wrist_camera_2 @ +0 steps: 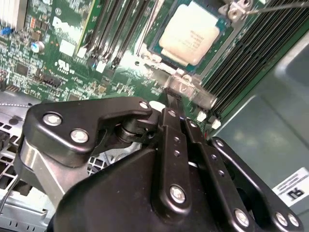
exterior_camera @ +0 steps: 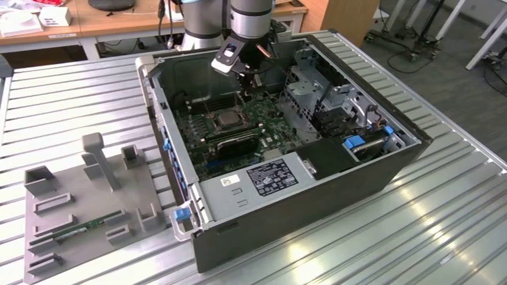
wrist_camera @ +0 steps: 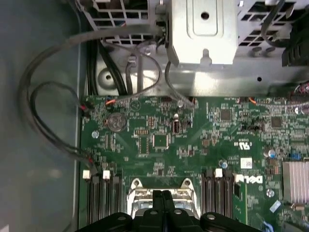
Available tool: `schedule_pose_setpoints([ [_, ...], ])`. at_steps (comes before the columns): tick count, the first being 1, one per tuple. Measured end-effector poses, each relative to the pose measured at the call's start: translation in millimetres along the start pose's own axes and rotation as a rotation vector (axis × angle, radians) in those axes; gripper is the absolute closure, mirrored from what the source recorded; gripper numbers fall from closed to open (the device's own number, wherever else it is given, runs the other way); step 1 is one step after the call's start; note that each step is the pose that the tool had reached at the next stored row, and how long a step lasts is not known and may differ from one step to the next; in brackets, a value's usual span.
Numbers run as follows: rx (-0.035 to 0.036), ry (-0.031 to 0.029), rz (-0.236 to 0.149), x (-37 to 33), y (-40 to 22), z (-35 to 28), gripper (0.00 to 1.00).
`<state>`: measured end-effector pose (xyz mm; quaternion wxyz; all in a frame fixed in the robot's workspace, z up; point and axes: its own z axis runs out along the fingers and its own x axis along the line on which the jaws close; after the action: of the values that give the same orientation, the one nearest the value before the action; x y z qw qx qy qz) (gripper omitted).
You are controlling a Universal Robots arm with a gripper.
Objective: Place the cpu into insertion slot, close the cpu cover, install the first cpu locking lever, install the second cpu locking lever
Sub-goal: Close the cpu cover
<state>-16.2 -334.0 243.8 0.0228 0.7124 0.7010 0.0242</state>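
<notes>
The cpu (wrist_camera_2: 187, 33), a silver-tan square, lies in the insertion slot (exterior_camera: 227, 119) on the green board inside the open computer case. A silver frame, the cpu cover (wrist_camera: 137, 192), rims the socket; I cannot tell whether it lies fully flat. A thin metal lever rod (wrist_camera_2: 282, 6) sticks out beside the socket. My gripper (wrist_camera: 161, 195) hangs just above the socket's edge, its two black fingers pressed together and shut, with nothing seen between them. In the exterior view the gripper (exterior_camera: 252, 83) is inside the case, a little behind the socket.
Black memory slots (wrist_camera: 104, 198) flank the socket on both sides. A grey perforated drive cage (exterior_camera: 305, 95) and loose grey cables (wrist_camera: 43, 111) crowd the case. A finned heat sink (wrist_camera: 295, 181) sits on the board. A grey fixture tray (exterior_camera: 79, 208) lies at the exterior view's left.
</notes>
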Motion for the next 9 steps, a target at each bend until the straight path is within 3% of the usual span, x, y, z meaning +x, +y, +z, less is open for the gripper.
schedule_pose_setpoints([
  [5,-0.0001,0.0000,0.000,0.4,-7.5,-0.3,0.89],
  [9,-0.0001,0.0000,0.000,0.4,-8.2,-0.4,0.89],
])
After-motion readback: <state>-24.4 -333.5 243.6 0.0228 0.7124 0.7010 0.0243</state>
